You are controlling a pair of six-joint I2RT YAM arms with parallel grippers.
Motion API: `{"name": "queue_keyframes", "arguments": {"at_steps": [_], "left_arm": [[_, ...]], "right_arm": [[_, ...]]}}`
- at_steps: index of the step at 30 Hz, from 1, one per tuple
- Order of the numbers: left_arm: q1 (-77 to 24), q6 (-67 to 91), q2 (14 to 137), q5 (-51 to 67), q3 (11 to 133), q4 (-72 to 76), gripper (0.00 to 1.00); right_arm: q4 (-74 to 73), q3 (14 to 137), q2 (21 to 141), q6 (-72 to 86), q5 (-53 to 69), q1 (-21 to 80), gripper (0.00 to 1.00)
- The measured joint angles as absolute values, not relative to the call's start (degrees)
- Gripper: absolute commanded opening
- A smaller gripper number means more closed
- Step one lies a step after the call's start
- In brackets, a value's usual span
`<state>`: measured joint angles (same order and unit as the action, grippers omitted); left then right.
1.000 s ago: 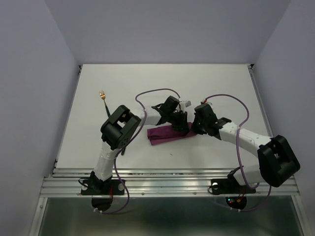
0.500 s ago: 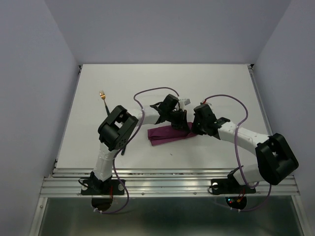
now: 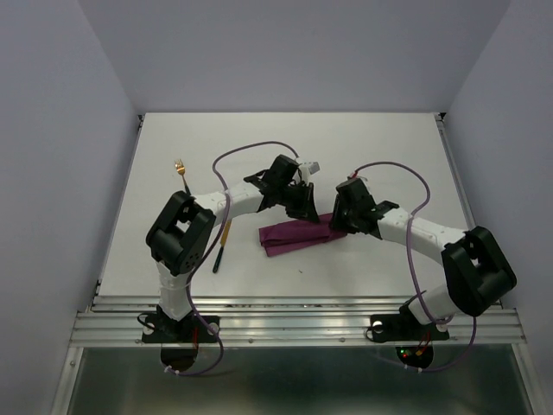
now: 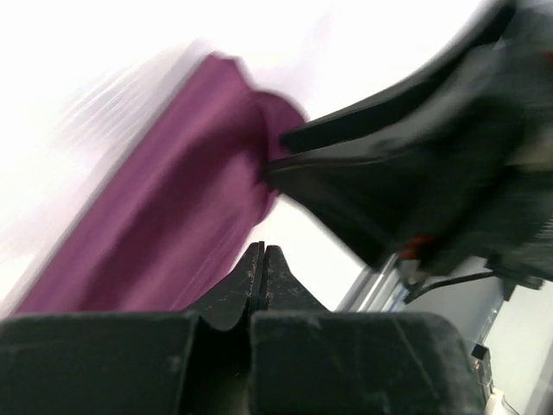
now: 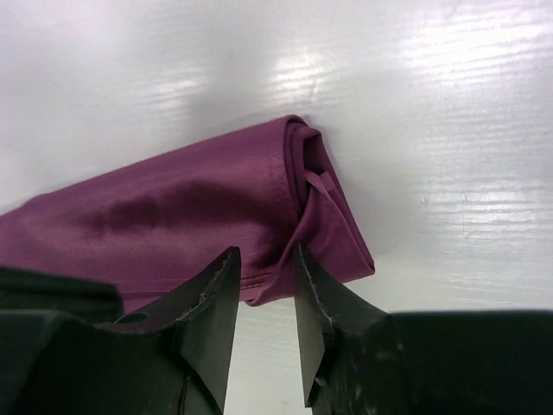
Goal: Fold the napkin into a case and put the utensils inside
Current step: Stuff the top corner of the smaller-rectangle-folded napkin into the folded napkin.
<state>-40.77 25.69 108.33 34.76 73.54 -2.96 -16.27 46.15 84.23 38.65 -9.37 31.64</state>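
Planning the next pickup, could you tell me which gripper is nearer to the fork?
Left. The left gripper is right of the fork; the right gripper is farther right, by the case.

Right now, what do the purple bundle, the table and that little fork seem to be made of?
Purple bundle: thin woven cloth, probably, with a soft satin sheen; it shows folded layers and creases at its end.
Table: hard, glossy white surface, maybe laminate; it throws streaky reflections.
Fork: gold-coloured head, likely metal, too small to be sure.
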Motion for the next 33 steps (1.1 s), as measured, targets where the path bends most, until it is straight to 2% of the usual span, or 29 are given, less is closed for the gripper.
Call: {"name": "queue_keyframes", "arguments": {"at_steps": [6, 13, 25, 33], "left_arm": [[-38.30, 23.68, 106.37, 31.38, 69.49, -7.49, 0.00], [-37.43, 22.17, 104.44, 28.40, 67.59, -9.13, 0.00], [-36.88, 21.15, 97.06, 23.42, 64.36, -13.06, 0.00], [-33.10, 20.45, 93.78, 19.03, 61.39, -13.98, 0.00]], "right_arm": [[-17.56, 47.90, 78.28, 38.11, -10.94, 31.62, 0.36], [-18.33, 47.94, 76.23, 38.02, -12.03, 31.46, 0.25], [-20.14, 47.79, 78.19, 38.41, -12.03, 31.46, 0.24], [-21.78, 44.99, 77.95, 39.94, -14.11, 31.46, 0.22]]}}
